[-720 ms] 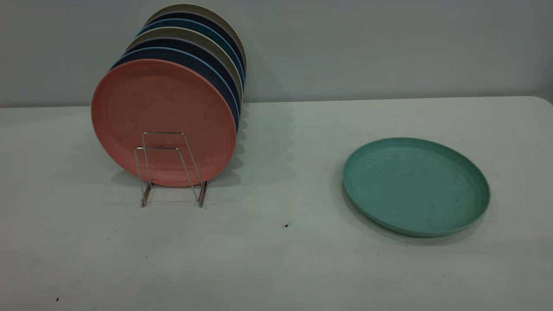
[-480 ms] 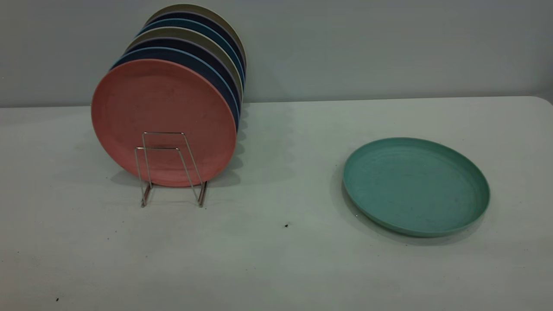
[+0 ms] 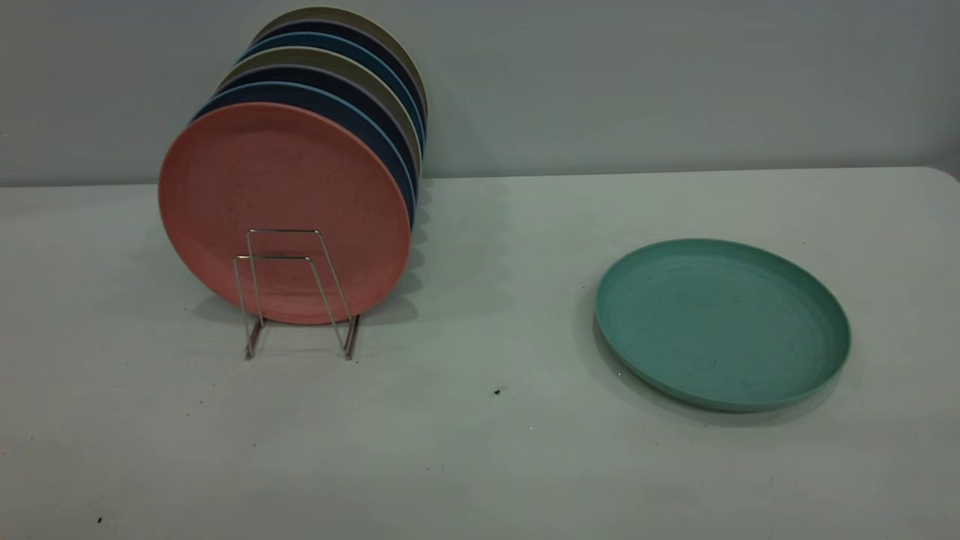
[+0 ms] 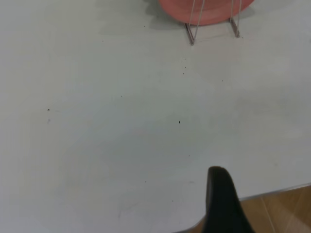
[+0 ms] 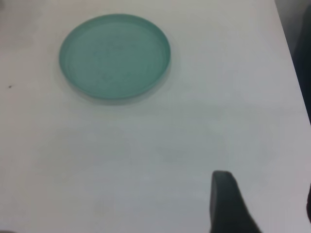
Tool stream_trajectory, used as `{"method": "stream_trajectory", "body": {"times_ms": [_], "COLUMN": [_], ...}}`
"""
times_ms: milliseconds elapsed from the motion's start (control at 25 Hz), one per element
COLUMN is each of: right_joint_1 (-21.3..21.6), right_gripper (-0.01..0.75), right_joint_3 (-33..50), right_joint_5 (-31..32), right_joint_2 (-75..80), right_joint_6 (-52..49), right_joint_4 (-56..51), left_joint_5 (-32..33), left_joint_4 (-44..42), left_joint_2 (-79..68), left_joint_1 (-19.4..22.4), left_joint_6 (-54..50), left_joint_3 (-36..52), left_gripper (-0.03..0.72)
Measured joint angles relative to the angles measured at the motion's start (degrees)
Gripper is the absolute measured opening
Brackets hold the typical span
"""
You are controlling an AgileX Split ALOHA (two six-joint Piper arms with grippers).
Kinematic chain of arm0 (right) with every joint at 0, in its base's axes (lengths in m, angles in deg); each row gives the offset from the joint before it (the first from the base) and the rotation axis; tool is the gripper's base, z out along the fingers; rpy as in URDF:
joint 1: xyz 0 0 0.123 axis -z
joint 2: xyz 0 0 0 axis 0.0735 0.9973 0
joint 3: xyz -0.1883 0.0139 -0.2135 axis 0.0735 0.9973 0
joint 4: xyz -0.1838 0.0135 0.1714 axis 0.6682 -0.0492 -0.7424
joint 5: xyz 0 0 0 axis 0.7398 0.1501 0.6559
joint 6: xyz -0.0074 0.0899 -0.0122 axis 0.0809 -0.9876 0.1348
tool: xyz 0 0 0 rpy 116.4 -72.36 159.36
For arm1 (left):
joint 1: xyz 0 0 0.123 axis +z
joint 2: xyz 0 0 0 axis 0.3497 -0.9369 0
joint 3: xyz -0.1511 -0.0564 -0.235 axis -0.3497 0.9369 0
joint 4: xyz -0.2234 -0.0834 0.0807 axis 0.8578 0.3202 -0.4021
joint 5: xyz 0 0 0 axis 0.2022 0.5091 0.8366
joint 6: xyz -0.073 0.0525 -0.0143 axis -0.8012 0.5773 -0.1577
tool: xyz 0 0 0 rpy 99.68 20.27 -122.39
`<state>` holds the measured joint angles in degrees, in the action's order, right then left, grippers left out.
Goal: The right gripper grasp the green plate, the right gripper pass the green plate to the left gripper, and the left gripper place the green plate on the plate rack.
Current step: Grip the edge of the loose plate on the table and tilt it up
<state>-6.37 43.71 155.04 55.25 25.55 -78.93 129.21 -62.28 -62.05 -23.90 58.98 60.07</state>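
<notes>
The green plate (image 3: 722, 324) lies flat on the white table at the right, and also shows in the right wrist view (image 5: 114, 56). The plate rack (image 3: 296, 292) stands at the left, its two front wire loops bare; its feet show in the left wrist view (image 4: 190, 34). Neither arm shows in the exterior view. My right gripper (image 5: 265, 191) is open and empty, well back from the green plate. My left gripper (image 4: 265, 194) hovers over the table's front edge, well back from the rack. Only one black finger (image 4: 221, 201) shows, with nothing against it.
A salmon-pink plate (image 3: 283, 214) stands upright at the front of the rack. Several dark blue and olive plates (image 3: 330, 82) stand behind it. A grey wall runs behind the table. Wooden floor (image 4: 284, 208) shows past the table's front edge.
</notes>
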Motion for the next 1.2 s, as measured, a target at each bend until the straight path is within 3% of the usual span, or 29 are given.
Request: {"method": "stream_trajectory", "body": {"times_ms": [880,1040,1200], "right_joint_1": [0.0,0.0,0.0], "right_gripper": [0.407,0.456,0.53], "right_joint_3": [-0.66,-2.69,-4.96], "right_joint_5": [0.0,-1.65,-7.6], "right_joint_2": [0.07,5.58,17.97], "right_joint_6": [0.0,0.0,1.88], "right_joint_4": [-0.78,-3.3,-3.98], "left_joint_5": [-0.3,-0.79,-6.91], "left_joint_4": [0.0,-0.9,-1.08], "left_joint_2": [-0.88,-9.16,-23.02], "left_joint_1": [0.0,0.0,0.0], "left_joint_6": [-2.83,-5.79,-5.52], "left_joint_3": [-1.76,-5.66,-9.65], "left_gripper": [0.484,0.515,0.562]}}
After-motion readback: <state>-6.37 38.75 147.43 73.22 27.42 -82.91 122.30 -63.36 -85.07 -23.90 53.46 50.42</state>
